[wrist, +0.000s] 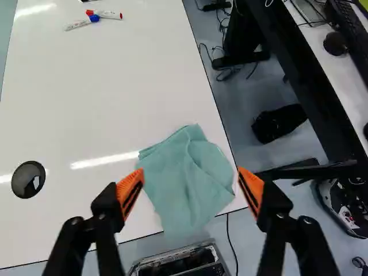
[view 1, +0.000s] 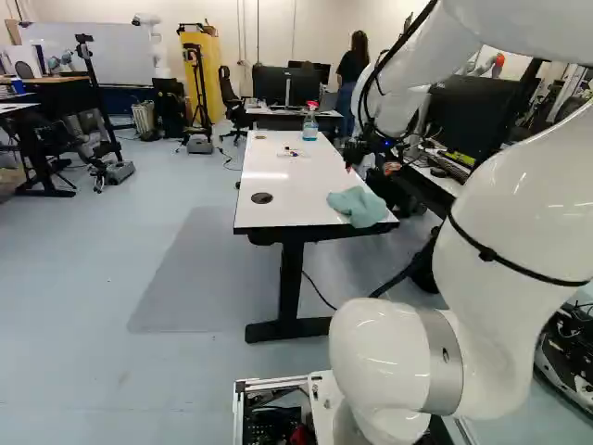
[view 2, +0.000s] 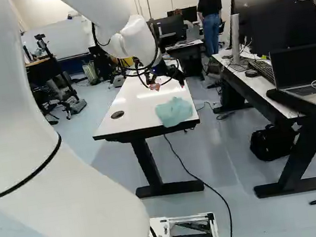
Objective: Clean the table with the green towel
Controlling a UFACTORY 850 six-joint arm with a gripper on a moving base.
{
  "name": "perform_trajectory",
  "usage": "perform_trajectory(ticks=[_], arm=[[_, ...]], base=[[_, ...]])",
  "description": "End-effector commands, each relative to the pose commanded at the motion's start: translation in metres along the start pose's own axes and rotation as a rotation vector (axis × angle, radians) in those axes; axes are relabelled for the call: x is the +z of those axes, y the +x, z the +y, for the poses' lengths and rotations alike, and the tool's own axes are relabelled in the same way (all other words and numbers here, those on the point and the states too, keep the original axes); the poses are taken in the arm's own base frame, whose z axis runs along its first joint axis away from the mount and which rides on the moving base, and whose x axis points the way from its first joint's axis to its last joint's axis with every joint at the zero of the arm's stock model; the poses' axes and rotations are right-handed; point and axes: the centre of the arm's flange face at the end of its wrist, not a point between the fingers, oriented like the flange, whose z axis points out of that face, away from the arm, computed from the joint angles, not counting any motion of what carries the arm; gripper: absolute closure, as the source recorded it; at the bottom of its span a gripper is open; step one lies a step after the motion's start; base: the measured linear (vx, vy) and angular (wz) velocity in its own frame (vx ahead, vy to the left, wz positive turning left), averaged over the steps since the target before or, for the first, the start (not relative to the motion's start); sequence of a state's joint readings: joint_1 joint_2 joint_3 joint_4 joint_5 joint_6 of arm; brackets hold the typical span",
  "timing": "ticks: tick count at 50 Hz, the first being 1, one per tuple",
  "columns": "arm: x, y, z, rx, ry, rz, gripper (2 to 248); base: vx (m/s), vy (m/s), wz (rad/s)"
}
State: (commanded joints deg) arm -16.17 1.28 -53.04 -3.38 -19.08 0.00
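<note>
Presently the towel (wrist: 185,187) is bunched near a corner of the table (wrist: 86,86), partly lapped over the edge. Above it, the gripper (wrist: 191,171) is spread wide. Should only a loose fold be pinched, the towel could be lost overboard.

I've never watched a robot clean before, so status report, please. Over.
Claw open, above towel. Towel rumpled at table's near edge. Markers and spray bottle farther along, clear of towel.
</note>
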Motion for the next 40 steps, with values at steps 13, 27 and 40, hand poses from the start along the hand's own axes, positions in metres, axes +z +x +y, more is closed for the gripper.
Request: perform_trajectory(ticks=[13, 27, 40], arm=[[0.000, 0.000, 0.000, 0.000, 0.000, 0.001, 3], [0.002, -0.004, -0.003, -0.003, 0.004, 0.011, 3], [0.005, -0.011, -0.008, -0.009, 0.011, 0.031, 3]], base=[[0.000, 0.000, 0.000], [0.000, 0.000, 0.000], [0.000, 0.000, 0.000]])
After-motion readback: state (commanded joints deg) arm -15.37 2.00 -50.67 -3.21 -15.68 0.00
